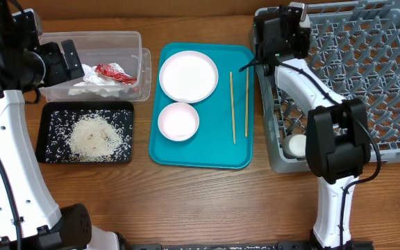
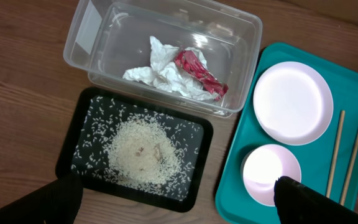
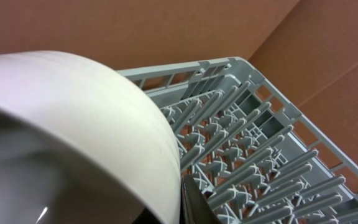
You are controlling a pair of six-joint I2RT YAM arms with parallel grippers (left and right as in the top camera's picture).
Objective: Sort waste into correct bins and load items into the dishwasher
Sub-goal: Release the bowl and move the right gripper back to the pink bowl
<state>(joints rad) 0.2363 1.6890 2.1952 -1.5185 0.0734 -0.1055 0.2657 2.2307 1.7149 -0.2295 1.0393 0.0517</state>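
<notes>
White bowl (image 3: 73, 124) over dish rack (image 3: 260, 155)
My right gripper (image 1: 281, 35) pinches it; my left gripper (image 2: 180, 200) hangs spread over the tub (image 1: 127, 38).

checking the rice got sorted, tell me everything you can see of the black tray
The black tray is shallow and rectangular with rounded corners, and looks like glossy dark plastic. It lies flat on the wooden table, just in front of the clear tub and left of the teal tray. A mound of whitish rice sits in its middle, with loose grains scattered around. Nothing grips it.
</notes>
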